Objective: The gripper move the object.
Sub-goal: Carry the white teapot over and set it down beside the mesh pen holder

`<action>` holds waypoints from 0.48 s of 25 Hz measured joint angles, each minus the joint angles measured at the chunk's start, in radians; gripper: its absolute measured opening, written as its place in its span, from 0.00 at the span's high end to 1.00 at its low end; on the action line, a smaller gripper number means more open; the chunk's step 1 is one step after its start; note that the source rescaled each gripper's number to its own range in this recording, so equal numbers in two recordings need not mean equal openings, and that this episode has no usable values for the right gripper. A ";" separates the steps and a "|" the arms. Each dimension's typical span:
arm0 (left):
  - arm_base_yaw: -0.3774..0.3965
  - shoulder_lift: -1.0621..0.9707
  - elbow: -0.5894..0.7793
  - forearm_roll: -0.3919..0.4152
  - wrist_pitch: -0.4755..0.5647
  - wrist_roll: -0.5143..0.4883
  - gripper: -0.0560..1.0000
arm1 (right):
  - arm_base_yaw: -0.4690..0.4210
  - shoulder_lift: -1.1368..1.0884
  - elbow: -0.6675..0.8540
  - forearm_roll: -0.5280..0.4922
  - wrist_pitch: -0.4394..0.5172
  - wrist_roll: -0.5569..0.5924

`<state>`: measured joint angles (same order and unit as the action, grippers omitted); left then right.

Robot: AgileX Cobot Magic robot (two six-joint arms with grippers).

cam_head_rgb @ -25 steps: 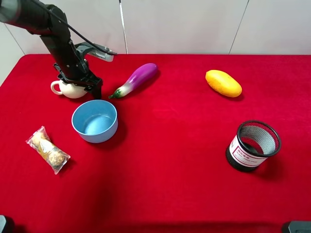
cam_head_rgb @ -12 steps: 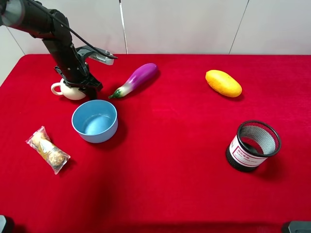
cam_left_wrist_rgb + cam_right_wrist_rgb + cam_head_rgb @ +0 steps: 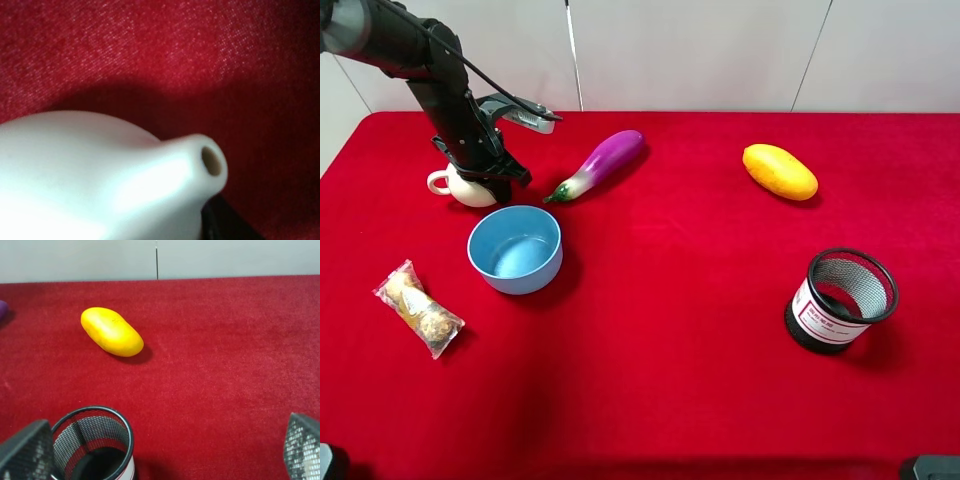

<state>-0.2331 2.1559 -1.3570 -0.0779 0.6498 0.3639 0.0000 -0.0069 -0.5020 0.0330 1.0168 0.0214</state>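
Observation:
The cream-white teapot (image 3: 458, 189) stands on the red cloth at the back left, its loop handle pointing left. My left gripper (image 3: 486, 176), a black claw on a dark arm, is down on the teapot's right side and looks shut on its lower body by the spout. The left wrist view shows the teapot (image 3: 90, 180) very close, spout to the fore, with a dark finger (image 3: 220, 226) just under the spout. My right gripper (image 3: 160, 455) is open and empty, its mesh-padded fingertips (image 3: 25, 452) wide apart above the black mesh cup (image 3: 92, 445).
A light blue bowl (image 3: 515, 248) sits just in front of the teapot. A purple eggplant (image 3: 600, 163) lies to its right. A yellow mango (image 3: 779, 171) is at the back right, the mesh cup (image 3: 841, 299) at the right front, and a snack packet (image 3: 418, 308) at the left front.
The left gripper's outer finger, spread toward the bowl a second ago, has drawn in against the teapot. The teapot has shifted slightly. Nothing else moved.

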 joint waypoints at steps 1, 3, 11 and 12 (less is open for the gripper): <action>0.000 0.000 -0.003 0.000 0.004 0.000 0.94 | 0.000 0.000 0.000 0.000 0.000 0.000; 0.000 0.002 -0.022 0.000 0.031 -0.001 0.94 | 0.000 0.000 0.000 0.000 0.000 0.000; 0.000 -0.001 -0.160 -0.002 0.225 -0.001 0.94 | 0.000 0.000 0.000 0.000 0.000 0.000; 0.000 -0.001 -0.160 -0.002 0.225 -0.001 0.94 | 0.000 0.000 0.000 0.000 0.000 0.000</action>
<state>-0.2331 2.1552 -1.5166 -0.0800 0.8744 0.3629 0.0000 -0.0069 -0.5020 0.0330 1.0168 0.0214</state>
